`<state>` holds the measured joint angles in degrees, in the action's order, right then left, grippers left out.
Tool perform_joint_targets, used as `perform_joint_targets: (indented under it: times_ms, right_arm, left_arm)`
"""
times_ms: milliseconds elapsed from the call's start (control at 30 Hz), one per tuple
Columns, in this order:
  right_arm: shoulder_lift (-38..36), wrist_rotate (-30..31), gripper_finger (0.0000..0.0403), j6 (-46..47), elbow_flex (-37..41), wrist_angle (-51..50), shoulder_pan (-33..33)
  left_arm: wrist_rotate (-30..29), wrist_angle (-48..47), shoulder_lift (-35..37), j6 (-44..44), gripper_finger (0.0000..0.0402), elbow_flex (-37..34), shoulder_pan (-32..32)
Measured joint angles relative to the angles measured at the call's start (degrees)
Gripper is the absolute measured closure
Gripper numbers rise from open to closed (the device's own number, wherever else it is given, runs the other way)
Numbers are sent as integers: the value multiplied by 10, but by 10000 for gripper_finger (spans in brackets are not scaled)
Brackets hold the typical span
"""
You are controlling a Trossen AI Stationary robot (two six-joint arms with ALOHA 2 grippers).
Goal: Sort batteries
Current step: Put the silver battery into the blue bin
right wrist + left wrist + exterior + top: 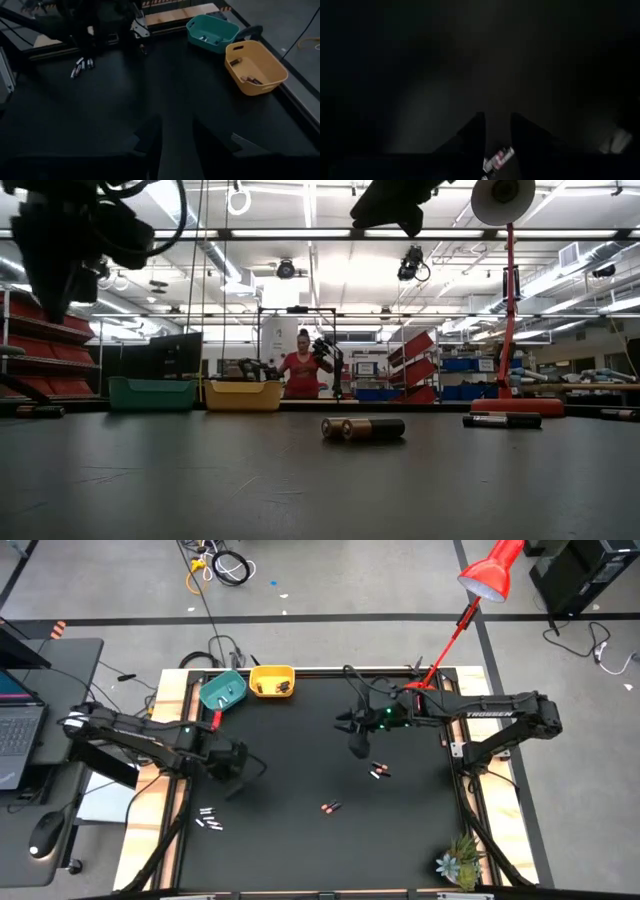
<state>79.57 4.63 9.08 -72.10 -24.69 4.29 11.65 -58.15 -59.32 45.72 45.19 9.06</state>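
At least four whitish batteries [208, 820] lie in a loose group near the table's left edge, also seen in the right wrist view [81, 66]. Dark copper-ended batteries lie at mid-table [378, 771] and nearer [330, 807], [362, 428]. My left gripper [232, 768] hangs well above the table [60, 270], between the whitish group and the teal bowl [222, 690], open and empty. My right gripper [358, 748], [175, 125] hovers just beyond the mid-table dark batteries, narrowly open and empty. The yellow bowl [272, 681] holds a few dark batteries [248, 78]. My left gripper has a whitish battery with pinkish marks [498, 159] in view between its two fingers [472, 135]. The battery lies slanted across the gap, low between the fingers in the left wrist view. It is on the table.
The teal [152, 393] and yellow [243, 394] bowls stand side by side at the far edge. A red lamp [487, 575] rises from the far right corner and a small plant [460, 862] stands at the near right corner. A person [302, 372] stands far behind the table.
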Motion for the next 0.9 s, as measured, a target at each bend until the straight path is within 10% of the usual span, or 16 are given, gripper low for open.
perform_joint_targets:
  times_ms: [467,900]
  right_arm:
    - [0,-16,288,-1,0,7,8]
    - [0,-20,288,3,0,7,8]
  left_arm:
    - [148,-7,-116,101,317,-5,91]
    - [117,-9,-278,43,315,65,243]
